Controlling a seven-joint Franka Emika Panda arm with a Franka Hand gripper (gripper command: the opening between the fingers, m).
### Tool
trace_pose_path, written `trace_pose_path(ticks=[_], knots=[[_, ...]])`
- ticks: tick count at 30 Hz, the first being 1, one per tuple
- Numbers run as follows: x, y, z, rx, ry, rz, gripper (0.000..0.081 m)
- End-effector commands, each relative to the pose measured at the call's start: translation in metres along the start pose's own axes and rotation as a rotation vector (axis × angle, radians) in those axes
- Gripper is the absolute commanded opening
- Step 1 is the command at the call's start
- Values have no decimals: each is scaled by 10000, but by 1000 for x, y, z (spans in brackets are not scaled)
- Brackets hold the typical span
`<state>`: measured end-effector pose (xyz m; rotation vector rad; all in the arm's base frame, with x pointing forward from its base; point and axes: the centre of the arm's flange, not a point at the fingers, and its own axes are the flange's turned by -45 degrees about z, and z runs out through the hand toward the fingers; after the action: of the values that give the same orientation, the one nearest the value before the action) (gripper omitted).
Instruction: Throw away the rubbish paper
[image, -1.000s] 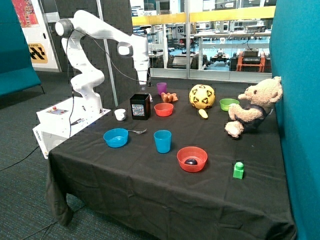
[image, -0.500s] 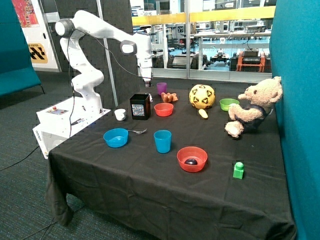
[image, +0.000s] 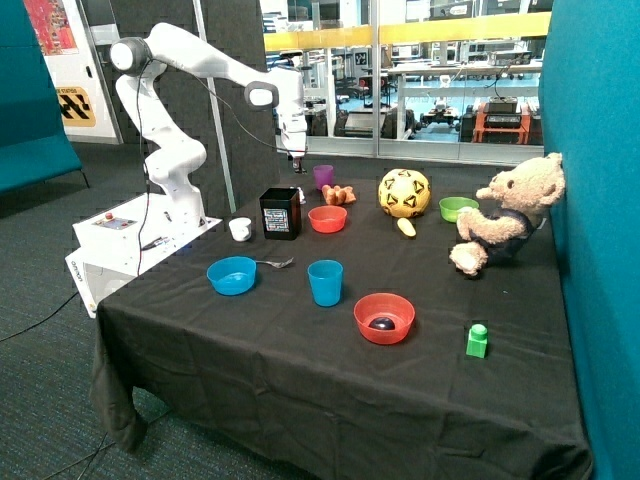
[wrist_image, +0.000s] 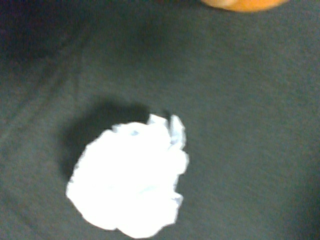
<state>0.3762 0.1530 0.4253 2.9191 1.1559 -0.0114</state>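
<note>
Gripper (image: 296, 163) hovers above the rubbish paper; finger state cannot be told. Crumpled rubbish paper (wrist_image: 131, 181) lies on the table (image: 300, 370).

Indoor light is streaming through the windows (image: 400, 70) at the top of the outside frame; the wrist view is looking blurred, the rubbish paper (wrist_image: 132, 180) glaring white and casting a soft shadow.
</note>
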Motion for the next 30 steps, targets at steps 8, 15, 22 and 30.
trace_pose_path(ticks=[8,15,22,30], knots=[[24,-40,54,-8,74,237,801],[23,-27,64,-6,75,812,808],[23,-28,73,-6,75,869,808],[17,-36,90,-5,75,1113,808]])
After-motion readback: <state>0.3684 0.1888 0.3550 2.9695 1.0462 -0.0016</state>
